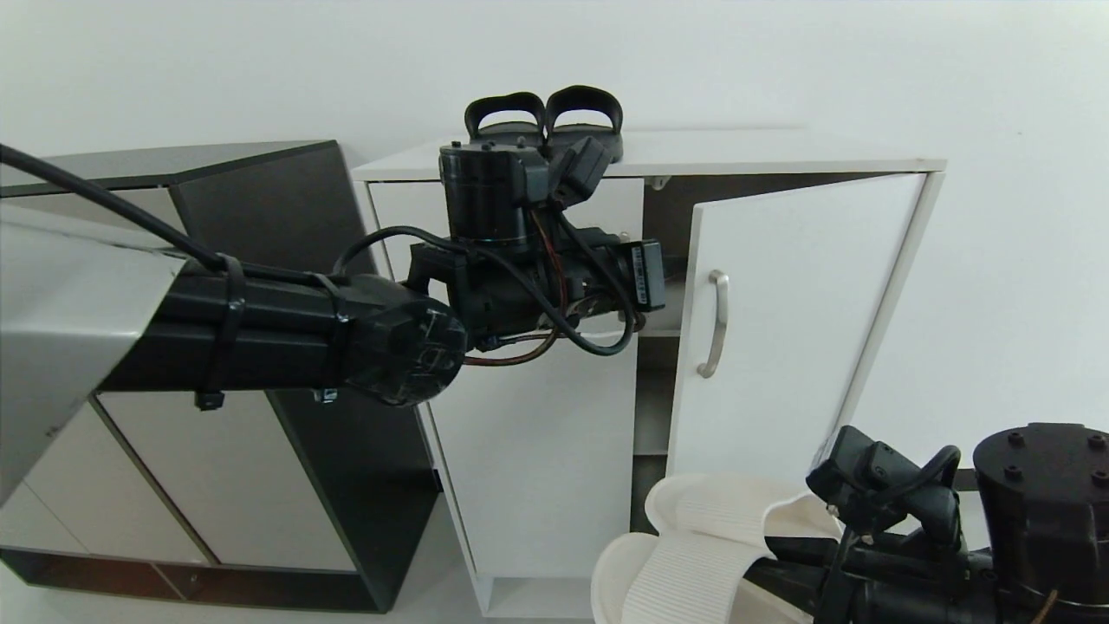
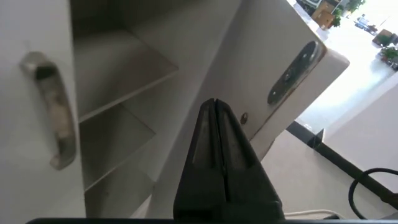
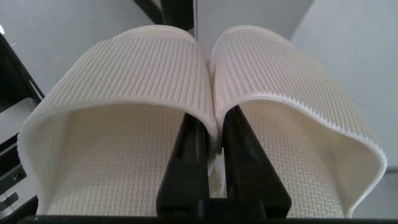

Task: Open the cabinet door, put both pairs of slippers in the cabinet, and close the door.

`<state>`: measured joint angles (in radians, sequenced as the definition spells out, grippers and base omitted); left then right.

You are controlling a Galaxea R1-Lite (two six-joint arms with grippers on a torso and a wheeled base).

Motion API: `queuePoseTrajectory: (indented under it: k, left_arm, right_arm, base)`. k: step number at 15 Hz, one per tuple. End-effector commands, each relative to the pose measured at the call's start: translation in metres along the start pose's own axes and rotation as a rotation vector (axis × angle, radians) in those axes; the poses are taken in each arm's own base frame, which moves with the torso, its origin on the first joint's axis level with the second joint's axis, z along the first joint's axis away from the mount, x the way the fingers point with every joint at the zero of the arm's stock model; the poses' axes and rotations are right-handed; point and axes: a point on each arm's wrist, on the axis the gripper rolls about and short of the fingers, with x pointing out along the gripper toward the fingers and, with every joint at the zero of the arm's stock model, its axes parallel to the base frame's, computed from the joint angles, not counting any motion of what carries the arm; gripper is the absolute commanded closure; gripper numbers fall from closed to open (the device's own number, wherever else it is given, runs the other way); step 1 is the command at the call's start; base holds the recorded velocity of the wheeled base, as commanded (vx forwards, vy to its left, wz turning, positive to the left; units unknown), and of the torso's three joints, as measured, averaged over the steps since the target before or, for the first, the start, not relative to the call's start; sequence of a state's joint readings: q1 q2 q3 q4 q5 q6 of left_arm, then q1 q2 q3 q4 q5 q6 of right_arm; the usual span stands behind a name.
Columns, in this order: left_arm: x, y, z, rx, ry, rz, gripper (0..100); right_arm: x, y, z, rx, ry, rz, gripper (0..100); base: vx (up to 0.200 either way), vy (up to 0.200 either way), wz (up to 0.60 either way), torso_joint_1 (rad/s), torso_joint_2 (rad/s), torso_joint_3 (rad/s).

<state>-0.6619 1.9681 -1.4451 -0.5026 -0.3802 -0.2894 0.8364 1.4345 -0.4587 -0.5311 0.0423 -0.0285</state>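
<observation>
A white cabinet [image 1: 780,160] stands against the wall with its right door [image 1: 797,321] swung partly open; the door has a metal handle [image 1: 716,322]. A black pair of slippers [image 1: 546,117] sits on the cabinet top. My left arm is stretched out at the door gap. Its gripper [image 2: 215,102] is shut and empty, facing the inner side of the open door. Low in front of the open door, my right gripper [image 3: 214,124] is shut on the inner edges of a cream ribbed pair of slippers [image 1: 693,546], holding both side by side.
A dark grey cabinet [image 1: 260,199] with pale doors stands right beside the white one on the left. A white wall runs behind both. The left door of the white cabinet [image 1: 537,433] is closed. A black cable [image 2: 367,186] lies on the floor.
</observation>
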Motion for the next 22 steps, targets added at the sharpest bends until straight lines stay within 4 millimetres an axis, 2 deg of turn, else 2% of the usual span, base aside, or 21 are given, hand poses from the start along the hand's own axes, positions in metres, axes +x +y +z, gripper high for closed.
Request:
queuePoseTrajectory:
  k: [1,4,7,9,10,12,13,15,16,19,21,22]
  left_arm:
    - [0.009,-0.003,-0.006,-0.003,0.013,-0.016,100]
    - [0.01,-0.017,-0.011,0.0,0.028,-0.045,100]
    - [0.004,-0.061,-0.018,0.017,0.034,-0.12,100]
    - [0.003,-0.063,-0.017,0.023,0.011,-0.13,100]
    - [0.002,-0.058,-0.015,0.024,-0.006,-0.094,100]
    - [-0.013,-0.045,-0.003,0.028,-0.067,0.034,100]
    - [-0.029,-0.044,0.002,0.032,-0.107,0.105,100]
    - [-0.074,-0.054,0.006,0.089,-0.17,0.232,100]
    - [-0.103,-0.059,0.006,0.124,-0.186,0.301,100]
    - [-0.203,-0.054,0.0,0.173,-0.212,0.596,100]
    - [-0.267,-0.063,0.0,0.152,-0.307,0.9,100]
    - [-0.299,-0.072,-0.016,0.154,-0.303,1.016,100]
  right_arm:
    - [-0.002,0.005,-0.001,-0.01,-0.002,0.02,100]
    - [-0.009,0.017,-0.007,-0.037,0.003,0.074,100]
    - [-0.019,0.029,-0.011,-0.088,-0.012,0.132,100]
    - [-0.019,0.029,-0.01,-0.094,-0.014,0.133,100]
    - [-0.018,0.028,-0.01,-0.09,-0.012,0.128,100]
    - [-0.008,0.021,-0.005,-0.065,-0.011,0.096,100]
    - [0.001,0.013,-0.001,-0.046,-0.015,0.054,100]
    - [0.024,-0.006,0.004,0.028,-0.03,-0.053,100]
    - [0.035,-0.011,0.007,0.09,-0.052,-0.137,100]
    - [0.068,-0.023,0.018,0.148,-0.123,-0.366,100]
    - [0.073,-0.029,0.022,0.157,-0.134,-0.432,100]
    - [0.072,-0.034,0.024,0.162,-0.139,-0.452,100]
  base:
    - [-0.2,0.0,0.0,-0.002,0.0,0.002]
    - [-0.2,0.0,0.0,0.005,0.0,0.001]
    - [-0.2,0.0,0.0,-0.002,0.0,0.001]
    - [-0.2,0.0,0.0,0.007,0.0,0.007]
    - [-0.2,0.0,0.0,0.002,0.0,0.012]
    - [0.0,0.0,0.0,0.0,0.0,0.0]
    - [0.0,0.0,0.0,0.0,0.0,0.0]
    - [0.0,0.0,0.0,0.0,0.0,0.0]
    - [0.0,0.0,0.0,0.0,0.0,0.0]
    - [0.0,0.0,0.0,0.0,0.0,0.0]
    - [0.0,0.0,0.0,0.0,0.0,0.0]
    - [0.0,0.0,0.0,0.0,0.0,0.0]
